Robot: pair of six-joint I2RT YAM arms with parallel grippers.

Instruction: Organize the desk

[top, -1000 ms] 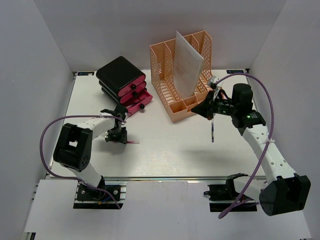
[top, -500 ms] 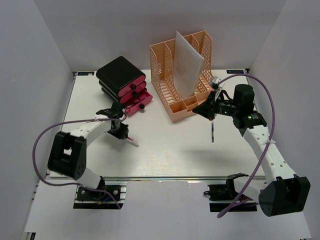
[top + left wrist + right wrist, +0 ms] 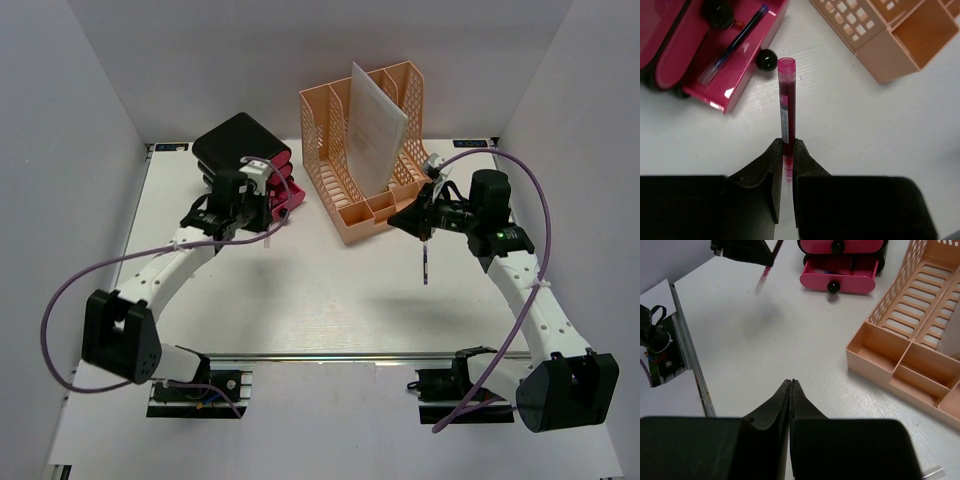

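The desk [image 3: 330, 300] is a white tabletop with metal rails. My left gripper [image 3: 786, 145] is shut on a red pen [image 3: 786, 100] and holds it above the desk, cap pointing at the open bottom drawer [image 3: 740, 55] of the pink and black drawer unit [image 3: 245, 165]. A blue pen [image 3: 735, 42] lies in that drawer. In the top view my left gripper [image 3: 258, 212] is just in front of the unit. My right gripper [image 3: 791, 382] is shut and empty above the desk, near the front of the peach file organizer [image 3: 365, 150].
A white sheet [image 3: 375, 125] stands in the organizer. A thin dark pen-like stick [image 3: 426, 262] lies on the desk below my right gripper [image 3: 412, 222]. Grey walls enclose the desk on three sides. The right wrist view shows the drawer unit [image 3: 840, 275] and the left rail [image 3: 690, 355].
My left arm has lifted the red pen off the desk and carried it back and right to the open drawer. My right gripper has barely moved.
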